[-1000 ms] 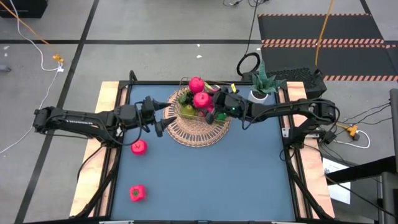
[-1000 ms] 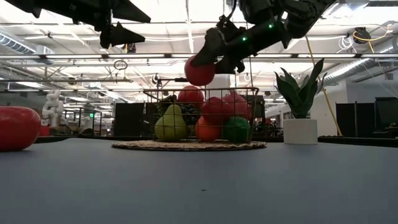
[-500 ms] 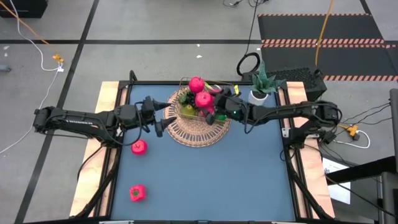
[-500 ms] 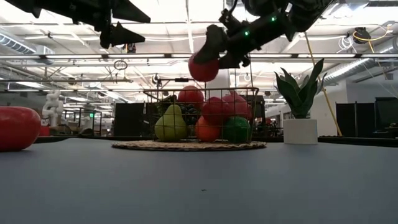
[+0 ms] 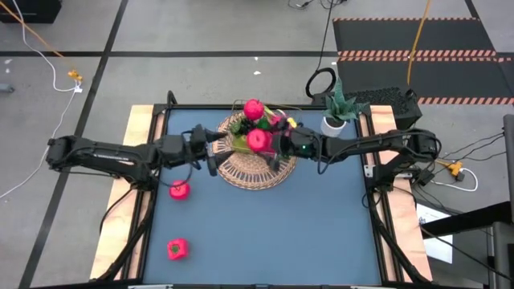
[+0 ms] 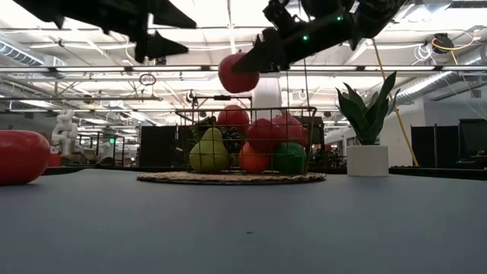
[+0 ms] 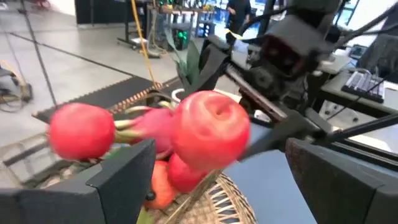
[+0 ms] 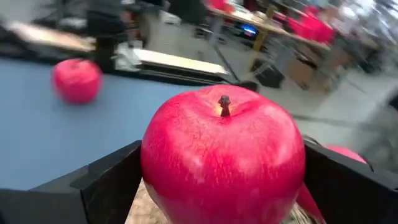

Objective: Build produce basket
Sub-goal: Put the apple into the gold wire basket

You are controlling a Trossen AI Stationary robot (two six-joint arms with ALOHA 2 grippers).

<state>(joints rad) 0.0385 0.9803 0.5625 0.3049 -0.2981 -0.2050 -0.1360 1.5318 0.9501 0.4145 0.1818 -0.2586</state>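
While right gripper (image 5: 268, 144) reached level over basket (image 5: 259, 172), jaws wide gripping red apple (image 5: 257, 140), left gripper (image 5: 215, 149) hovered at 9 o'clock, jaws open, empty.

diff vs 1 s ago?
The right pincer, wide around the red apple, carried it higher and toward the left arm, above the basket. The left pincer, open and empty, edged closer to it. The two red fruits on the table stayed put.
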